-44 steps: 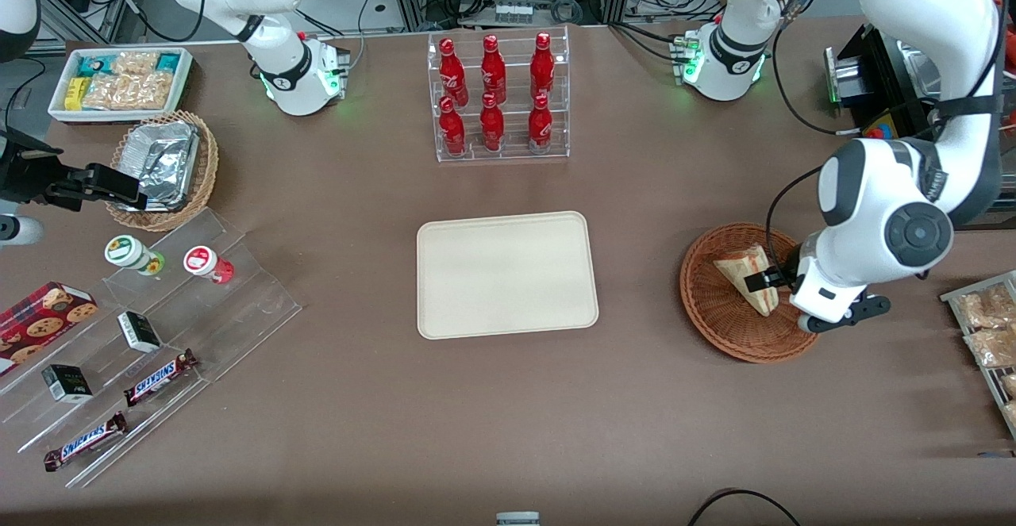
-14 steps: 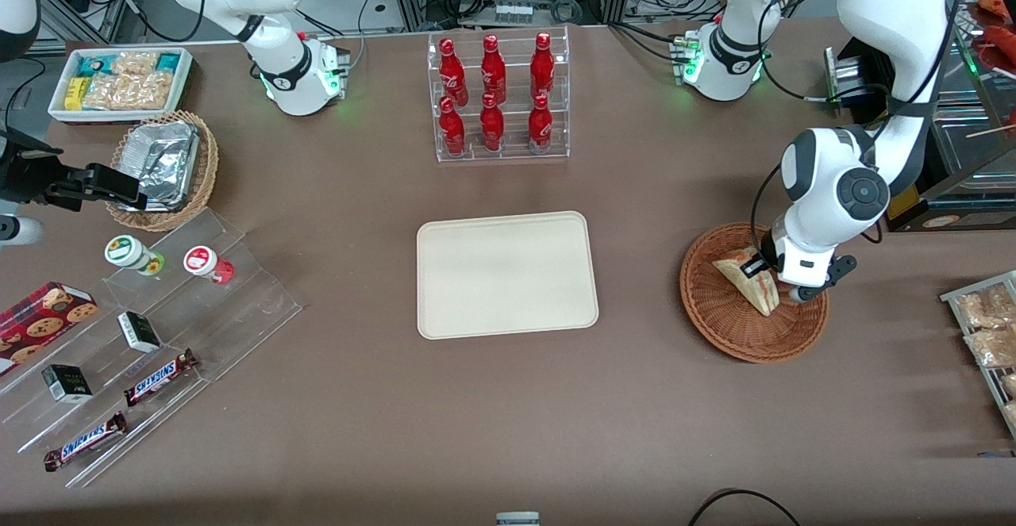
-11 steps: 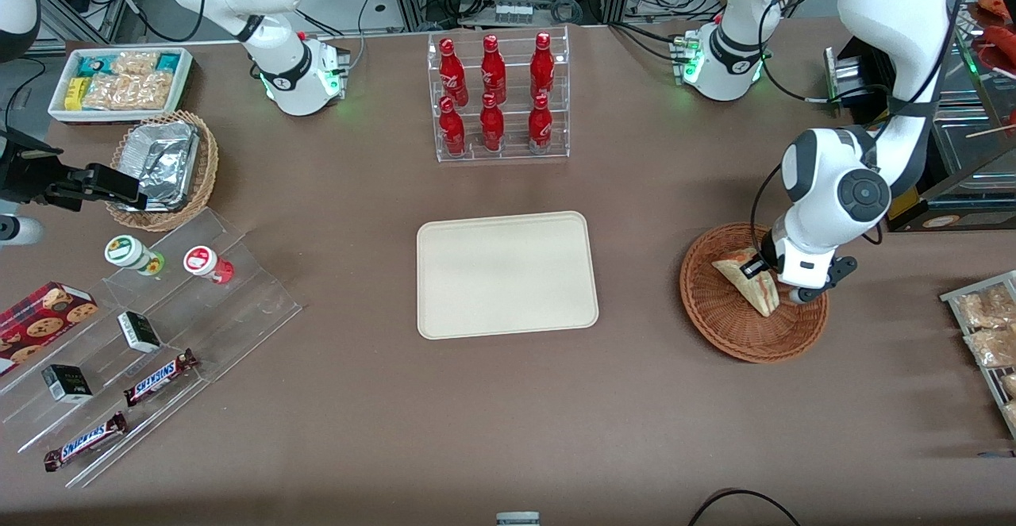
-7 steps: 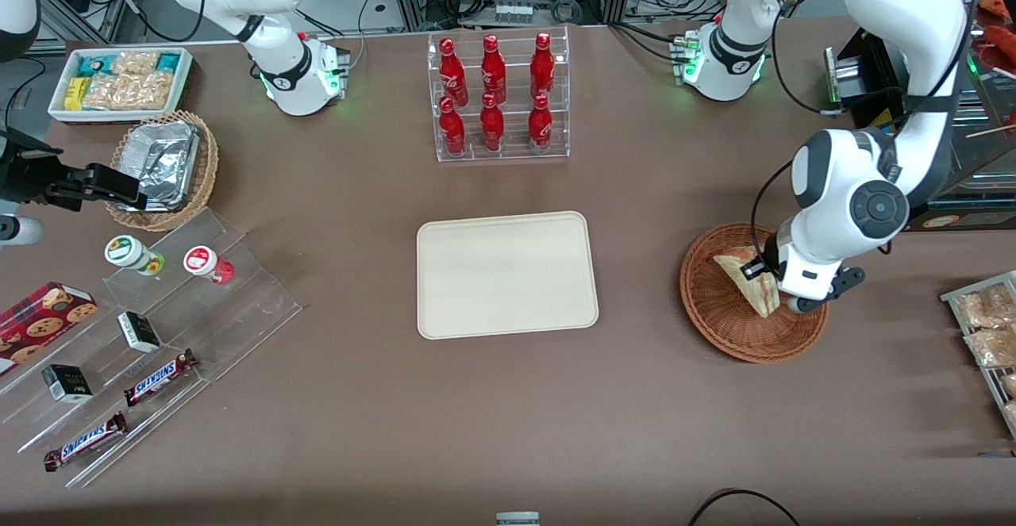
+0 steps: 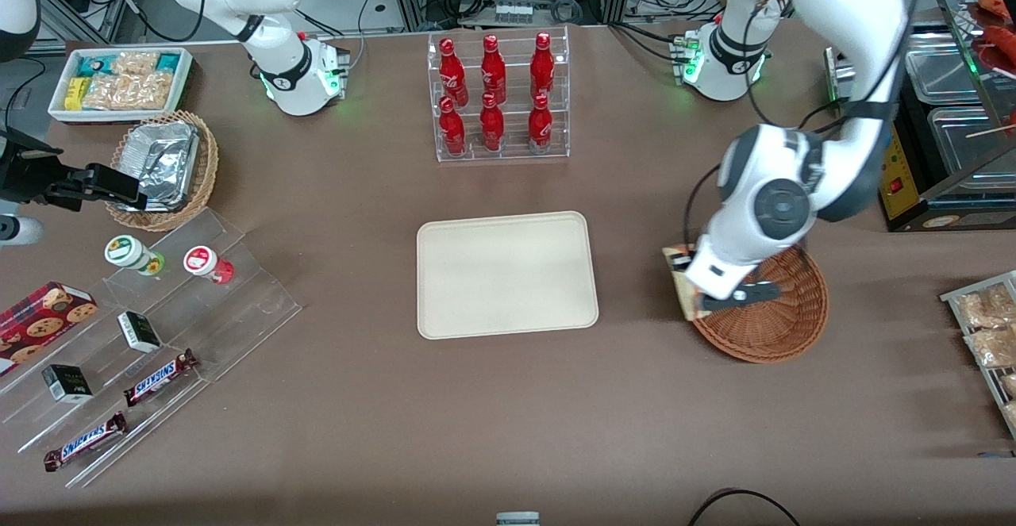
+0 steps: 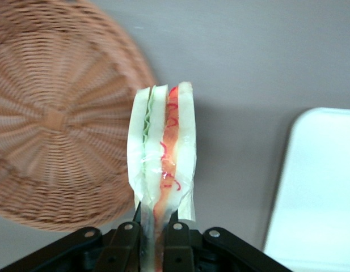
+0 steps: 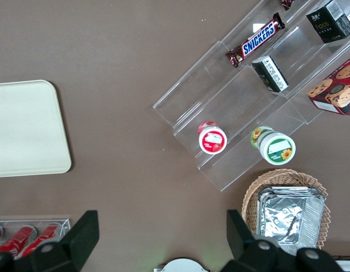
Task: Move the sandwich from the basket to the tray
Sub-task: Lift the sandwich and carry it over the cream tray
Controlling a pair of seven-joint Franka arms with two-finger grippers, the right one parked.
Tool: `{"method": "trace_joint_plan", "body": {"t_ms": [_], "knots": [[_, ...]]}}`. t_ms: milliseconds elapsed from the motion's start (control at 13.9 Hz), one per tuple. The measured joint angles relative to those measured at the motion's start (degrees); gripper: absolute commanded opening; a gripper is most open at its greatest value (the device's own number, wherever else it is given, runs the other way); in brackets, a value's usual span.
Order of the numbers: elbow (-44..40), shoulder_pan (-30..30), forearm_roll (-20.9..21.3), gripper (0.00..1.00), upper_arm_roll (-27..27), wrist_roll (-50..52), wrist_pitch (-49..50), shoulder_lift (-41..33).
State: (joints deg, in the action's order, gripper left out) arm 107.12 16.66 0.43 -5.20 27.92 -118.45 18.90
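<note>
left wrist view, gripper (image 6: 152,241) fingers pinching layered triangular sandwich (image 6: 161,153), lifted clear of round woven basket (image 6: 55,119)

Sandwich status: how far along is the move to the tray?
Done: the sandwich is out of the basket, clamped between the fingers of the gripper. In hand: the gripper holds it lifted over the basket's rim, on the edge nearest the tray. Left: carry it across the bare table, set it on the tray, which holds nothing yet, and release.

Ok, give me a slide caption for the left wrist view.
Gripper holds the sandwich clear of the basket, with the tray ahead.
</note>
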Motion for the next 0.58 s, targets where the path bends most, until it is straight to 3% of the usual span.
{"method": "trace_joint_plan", "body": {"t_ms": [576], "knots": [[-15.9,16.0,-2.3,0.00,-0.2,4.2,-0.1,13.7]]}}
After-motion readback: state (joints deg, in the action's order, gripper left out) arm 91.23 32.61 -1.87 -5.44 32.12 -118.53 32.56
